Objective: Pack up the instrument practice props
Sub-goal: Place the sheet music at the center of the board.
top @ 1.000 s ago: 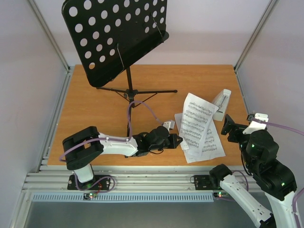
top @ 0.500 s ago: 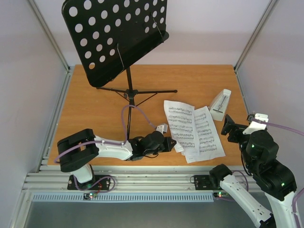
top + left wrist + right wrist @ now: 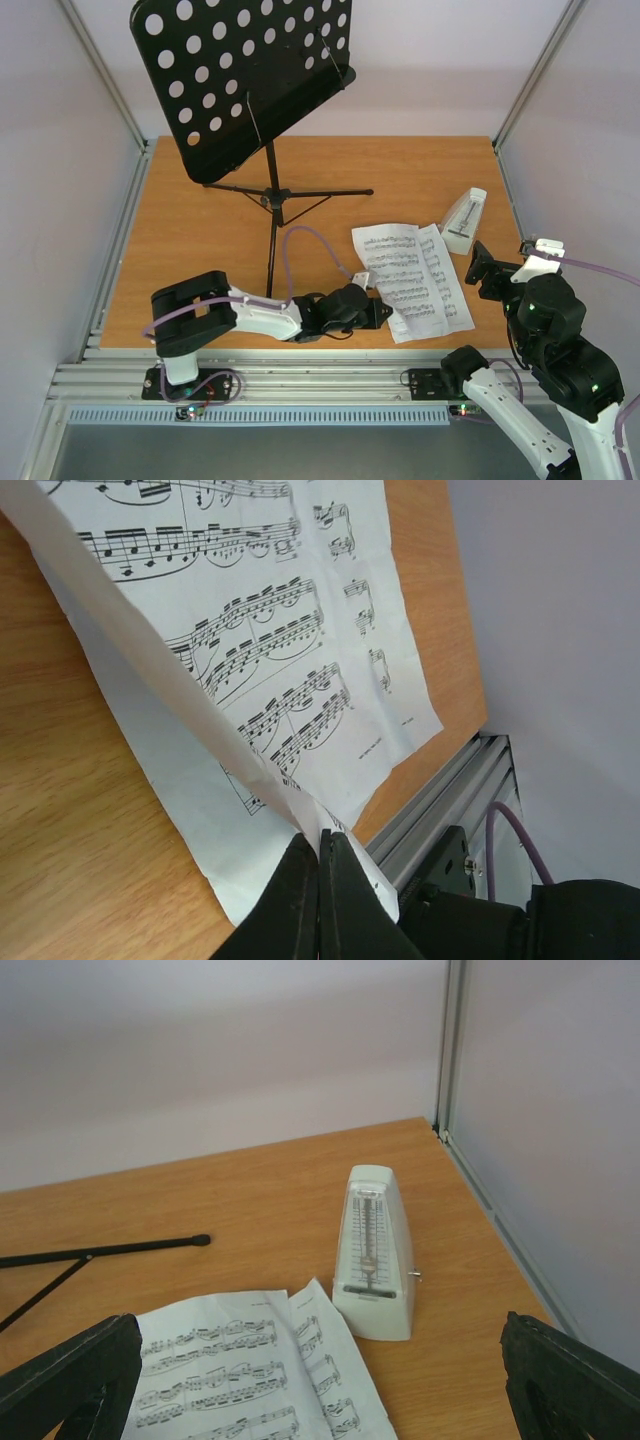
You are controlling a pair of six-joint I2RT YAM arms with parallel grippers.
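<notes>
The black music stand [image 3: 240,75] stands upright at the back left, its tripod legs [image 3: 275,195] spread on the table. White sheet-music pages [image 3: 415,278] lie at the front right. My left gripper [image 3: 378,312] is shut on the near left corner of the pages. In the left wrist view, that gripper [image 3: 322,838] pinches a raised fold of the pages [image 3: 270,650]. The pale metronome [image 3: 464,221] stands upright behind the pages. My right gripper [image 3: 490,270] hovers open, facing the metronome [image 3: 375,1260] and the pages [image 3: 230,1370] with nothing between its fingers [image 3: 70,1380].
An aluminium rail [image 3: 300,375] runs along the near table edge, close to the pages' corner. One stand leg [image 3: 110,1250] reaches toward the pages. Frame posts and white walls close in the table. The left arm's purple cable [image 3: 310,240] loops above it.
The top page, lifted and folded a second ago, is still raised in a fold. My left gripper drew left, then moved right and nearer the front edge. The right arm stayed still.
</notes>
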